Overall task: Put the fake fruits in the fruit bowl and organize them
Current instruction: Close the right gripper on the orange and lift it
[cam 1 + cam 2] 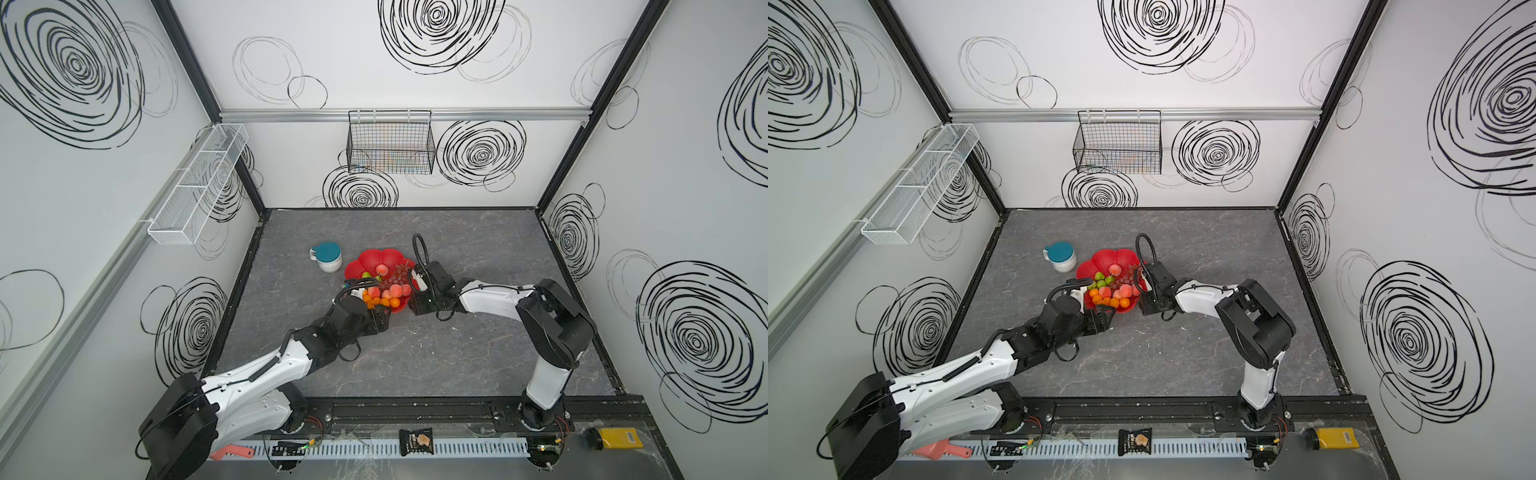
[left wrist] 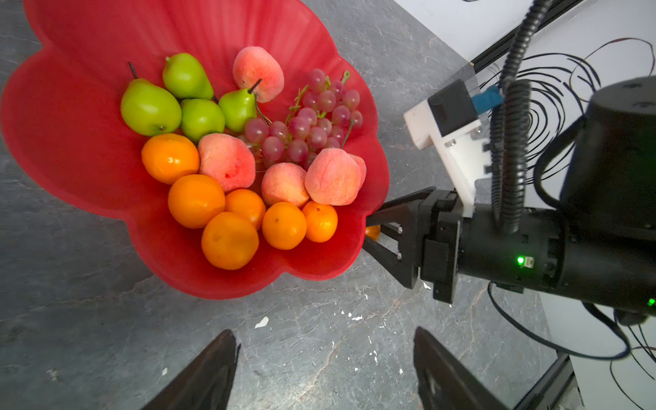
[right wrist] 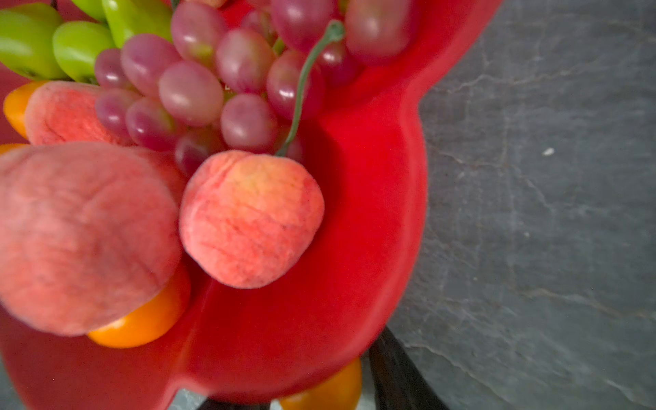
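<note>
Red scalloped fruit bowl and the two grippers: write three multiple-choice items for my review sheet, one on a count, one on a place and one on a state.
1. How many green plastic pears lie in the glossy red scalloped bowl?
A. Two
B. Four
C. Six

2. Where is the small orange plastic ball that is not in the bowl?
A. On top of the pears
B. Between the right gripper's fingers, just outside the bowl's rim
C. At the bowl's middle

3. How is the left gripper?
A. Shut on a pear
B. Shut on the bowl's rim
C. Open, with nothing between its fingers

Answers:
1. B: the left wrist view shows four pears clustered together.
2. B: the ball shows between those fingers beside the rim.
3. C: its fingers stand wide apart over the bare grey table.
</note>
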Controlling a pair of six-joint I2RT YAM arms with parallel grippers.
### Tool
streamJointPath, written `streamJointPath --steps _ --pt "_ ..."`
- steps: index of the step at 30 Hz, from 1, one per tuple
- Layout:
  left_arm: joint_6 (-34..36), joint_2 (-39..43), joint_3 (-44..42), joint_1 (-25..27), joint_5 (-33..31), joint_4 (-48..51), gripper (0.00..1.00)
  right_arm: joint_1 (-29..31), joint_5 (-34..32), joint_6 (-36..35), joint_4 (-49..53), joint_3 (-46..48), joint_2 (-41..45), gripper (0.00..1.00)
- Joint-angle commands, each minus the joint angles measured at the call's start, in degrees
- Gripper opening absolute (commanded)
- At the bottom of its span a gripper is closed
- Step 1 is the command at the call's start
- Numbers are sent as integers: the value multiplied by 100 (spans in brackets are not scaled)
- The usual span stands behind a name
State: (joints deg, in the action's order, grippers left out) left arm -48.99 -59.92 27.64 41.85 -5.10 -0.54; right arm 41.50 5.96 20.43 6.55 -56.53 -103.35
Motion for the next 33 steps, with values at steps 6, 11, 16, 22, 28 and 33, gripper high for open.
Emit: streamJointPath --steps 6,11,16,22,28,33 --pt "-40 188 -120 -132 55 -10 81 25 21 -25 -14 -121 -15 44" --pt "57 166 -114 -146 72 -10 81 33 3 25 72 3 284 43" --pt "240 24 15 -85 77 54 82 43 11 136 175 192 696 42" --pt "241 40 85 -140 122 23 83 101 -81 207 428 279 1247 42" --pt "256 188 76 -485 312 28 83 302 -160 225 652 46 1572 42" --pt "328 341 59 -849 500 151 83 570 -191 216 725 -456 1296 42"
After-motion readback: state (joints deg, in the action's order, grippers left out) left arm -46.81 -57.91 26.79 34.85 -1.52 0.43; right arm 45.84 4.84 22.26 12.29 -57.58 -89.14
